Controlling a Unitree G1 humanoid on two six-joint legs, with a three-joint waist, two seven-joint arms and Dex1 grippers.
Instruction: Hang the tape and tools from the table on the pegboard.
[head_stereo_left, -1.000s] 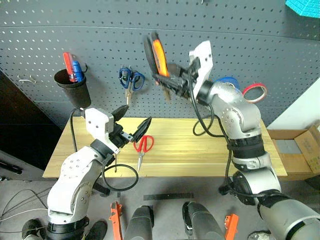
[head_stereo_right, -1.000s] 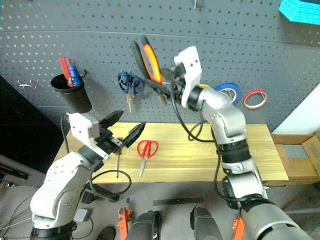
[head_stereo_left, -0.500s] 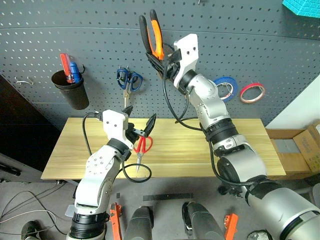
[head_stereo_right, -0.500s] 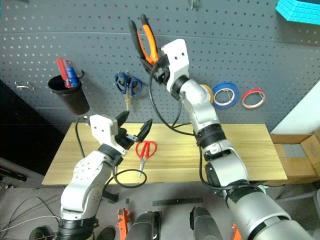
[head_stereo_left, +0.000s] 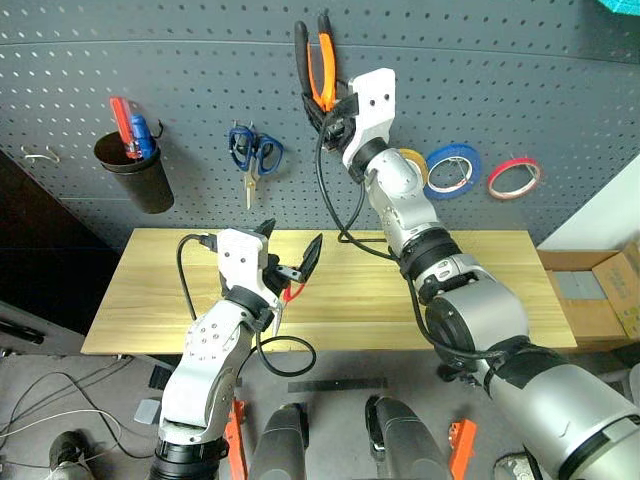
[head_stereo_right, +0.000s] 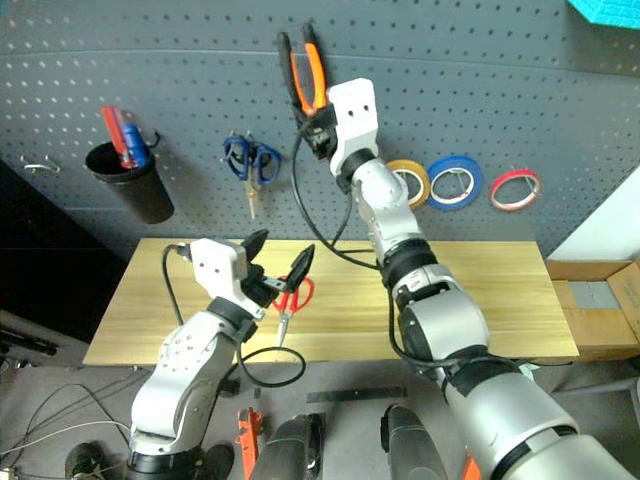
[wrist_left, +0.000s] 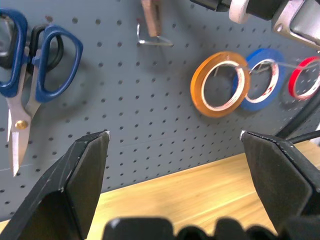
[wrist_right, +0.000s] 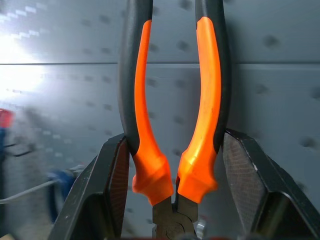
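My right gripper is shut on the pliers just below their orange-and-black handles, which point up, high against the pegboard. The left gripper hangs open and empty just above the table. Under it lie the red-handled scissors, partly hidden by its fingers. The red tape hangs on the pegboard at the right, also in the left wrist view.
A blue roll and a yellow roll hang left of the red tape. Blue-handled scissors hang to the left. A black cup further left holds red and blue screwdrivers. A cardboard box sits past the table's right end.
My right arm has stretched up toward the pegboard, turning the pliers from tilted to handles-up. The left gripper has drifted slightly right and down over the red scissors, still open.
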